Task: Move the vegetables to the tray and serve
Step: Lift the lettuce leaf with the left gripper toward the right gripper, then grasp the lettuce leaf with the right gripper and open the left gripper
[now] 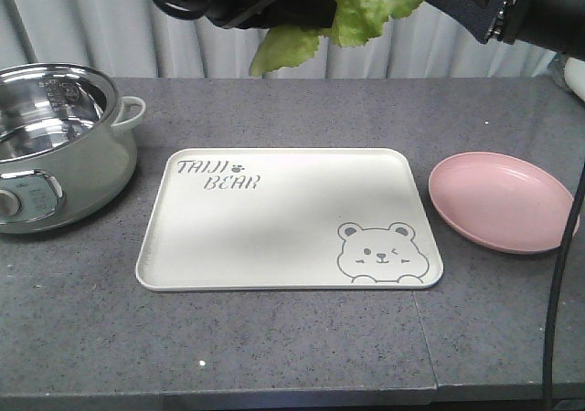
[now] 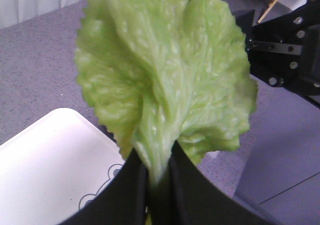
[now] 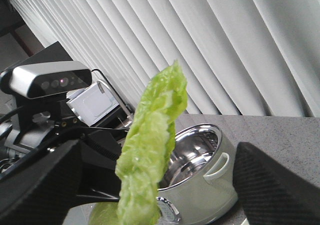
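Note:
The vegetables, a ruffled green lettuce leaf (image 1: 375,5), hang high above the far edge of the cream tray (image 1: 274,219) with its bear drawing. In the left wrist view my left gripper (image 2: 159,160) is shut on the pale stem of the lettuce (image 2: 165,75), and a corner of the tray (image 2: 45,160) lies below. My right gripper (image 3: 157,155) is open. Its two wide-apart fingers stand either side of the hanging lettuce (image 3: 150,150) without touching it. In the front view both grippers are mostly cut off at the top edge.
A steel-lined electric pot (image 1: 55,146) stands at the left of the grey table. A round pink plate (image 1: 503,201) lies right of the tray. White curtains hang behind. A black cable (image 1: 558,274) runs down the right side.

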Available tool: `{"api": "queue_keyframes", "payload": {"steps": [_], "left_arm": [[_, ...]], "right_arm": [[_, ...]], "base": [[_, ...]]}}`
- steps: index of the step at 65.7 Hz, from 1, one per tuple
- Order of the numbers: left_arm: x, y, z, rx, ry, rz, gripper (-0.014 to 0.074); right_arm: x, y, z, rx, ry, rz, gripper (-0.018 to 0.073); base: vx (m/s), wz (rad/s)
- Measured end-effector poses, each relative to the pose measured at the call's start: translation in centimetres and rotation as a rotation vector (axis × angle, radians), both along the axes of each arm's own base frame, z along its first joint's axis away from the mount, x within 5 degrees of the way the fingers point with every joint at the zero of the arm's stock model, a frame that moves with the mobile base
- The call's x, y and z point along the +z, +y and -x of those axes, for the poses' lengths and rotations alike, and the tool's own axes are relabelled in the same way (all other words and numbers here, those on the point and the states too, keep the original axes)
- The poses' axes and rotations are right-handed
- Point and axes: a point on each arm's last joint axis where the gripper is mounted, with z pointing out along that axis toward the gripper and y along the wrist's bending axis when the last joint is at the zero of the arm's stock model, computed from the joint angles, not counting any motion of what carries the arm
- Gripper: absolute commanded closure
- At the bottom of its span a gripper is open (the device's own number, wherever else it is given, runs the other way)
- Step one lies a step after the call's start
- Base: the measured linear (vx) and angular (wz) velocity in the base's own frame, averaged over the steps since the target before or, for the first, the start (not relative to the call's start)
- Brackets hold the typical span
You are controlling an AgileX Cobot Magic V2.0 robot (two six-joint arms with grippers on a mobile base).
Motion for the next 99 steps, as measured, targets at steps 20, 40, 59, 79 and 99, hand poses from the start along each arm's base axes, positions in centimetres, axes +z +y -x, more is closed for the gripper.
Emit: {"api": "queue_keyframes", "payload": {"steps": [20,40,59,79,99], "left_arm": [[0.1,-0.3,0.2,-0.007,-0.003,0.014,0.0603],[0.3,-1.7,1.0,-0.032,-0.021,0.03,0.0603],[0.0,-1.5,1.0,-0.037,-0.021,-0.012,0.0601],[-0.6,-1.2,0.9,-0.025,-0.013,-0.094,0.0465],[-0.6,-1.2,0.9,-0.025,-0.006,-0.084,0.0057]], "right_arm": [[0.0,0.0,0.0,0.0,0.001,-0.001,-0.0031],[-0.1,1.4,0.2,0.024,0.003,0.013,0.006],[-0.1,1.6,0.1,0.02,0.004,0.015,0.0545],[-0.2,1.7,0.2,0.024,-0.025,0.047,0.0569],[-0.3,1.7,0.2,0.024,-0.028,0.056,0.0566]], "base": [[0.0,0.0],[0.0,0.0],[0.0,0.0],[0.0,0.0],[0.0,0.0]]}}
